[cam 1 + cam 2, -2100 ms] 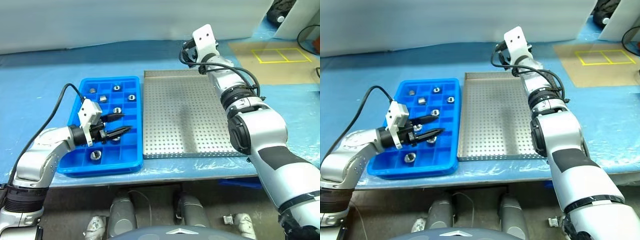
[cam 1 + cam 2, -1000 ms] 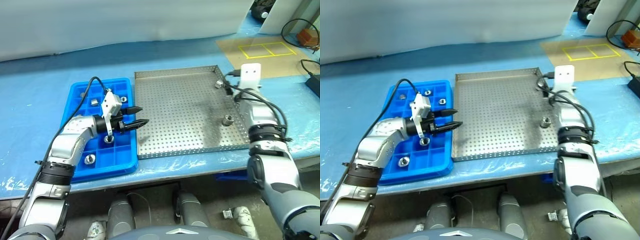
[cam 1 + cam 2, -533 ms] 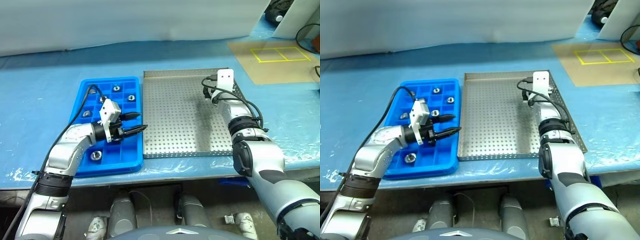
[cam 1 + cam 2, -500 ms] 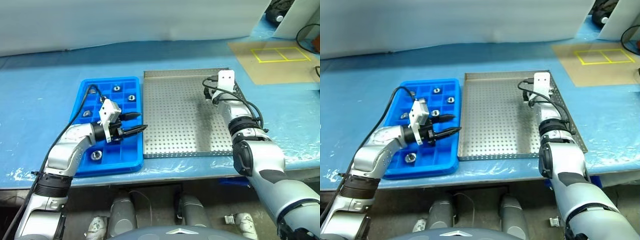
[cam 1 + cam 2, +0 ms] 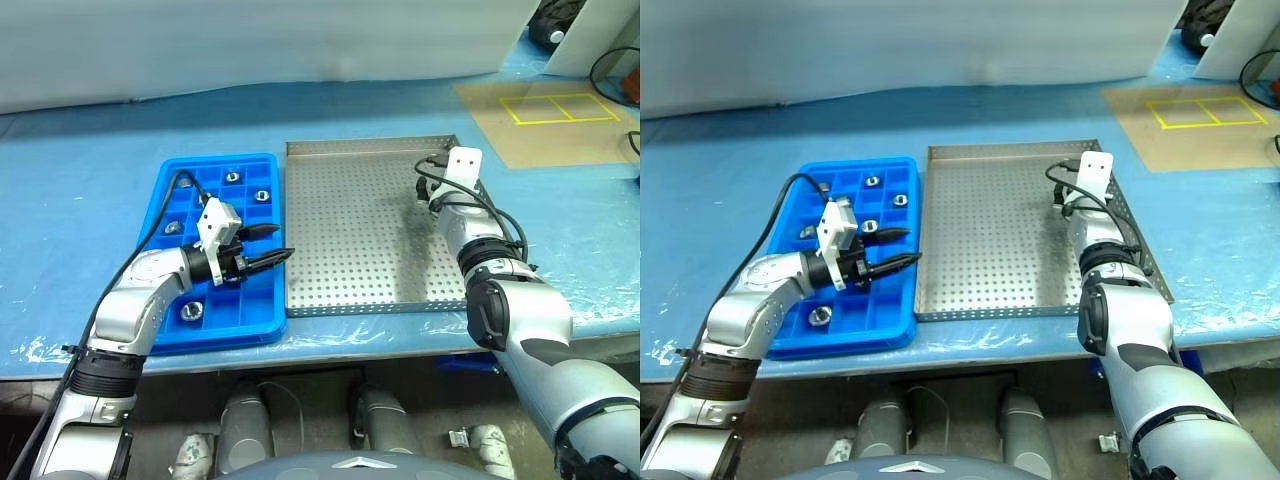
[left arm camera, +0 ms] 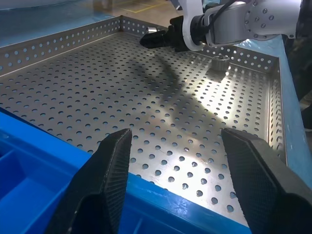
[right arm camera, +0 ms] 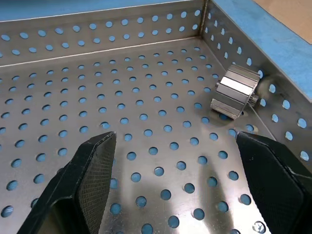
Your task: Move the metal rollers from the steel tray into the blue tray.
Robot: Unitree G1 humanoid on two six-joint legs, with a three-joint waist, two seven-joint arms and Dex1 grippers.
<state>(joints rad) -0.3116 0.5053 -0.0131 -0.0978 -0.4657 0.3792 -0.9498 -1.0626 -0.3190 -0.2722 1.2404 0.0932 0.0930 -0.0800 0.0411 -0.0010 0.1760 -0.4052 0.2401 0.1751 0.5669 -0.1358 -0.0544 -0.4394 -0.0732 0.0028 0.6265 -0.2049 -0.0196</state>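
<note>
The steel tray (image 5: 350, 240) lies on the blue table, with the blue tray (image 5: 170, 335) against its left side. Several metal rollers (image 5: 263, 195) sit in the blue tray's compartments. Another roller (image 7: 235, 91) lies on its side by the steel tray's rim near a corner, also seen as roller (image 6: 219, 63). My right gripper (image 7: 175, 141) hovers low over the perforated floor, open, with that roller ahead and off to one side of its fingers. My left gripper (image 5: 281, 241) is open and empty, level over the blue tray's inner edge, pointing toward the steel tray.
A brown mat with a yellow taped rectangle (image 5: 548, 108) lies beyond the steel tray at the far right. The table's front edge (image 5: 330, 350) runs just below both trays. A black cable (image 5: 615, 65) loops at the far right.
The camera's view has not shifted. My right gripper has sunk toward the steel tray's floor near the far right corner. My left gripper has moved a little toward the steel tray, still open.
</note>
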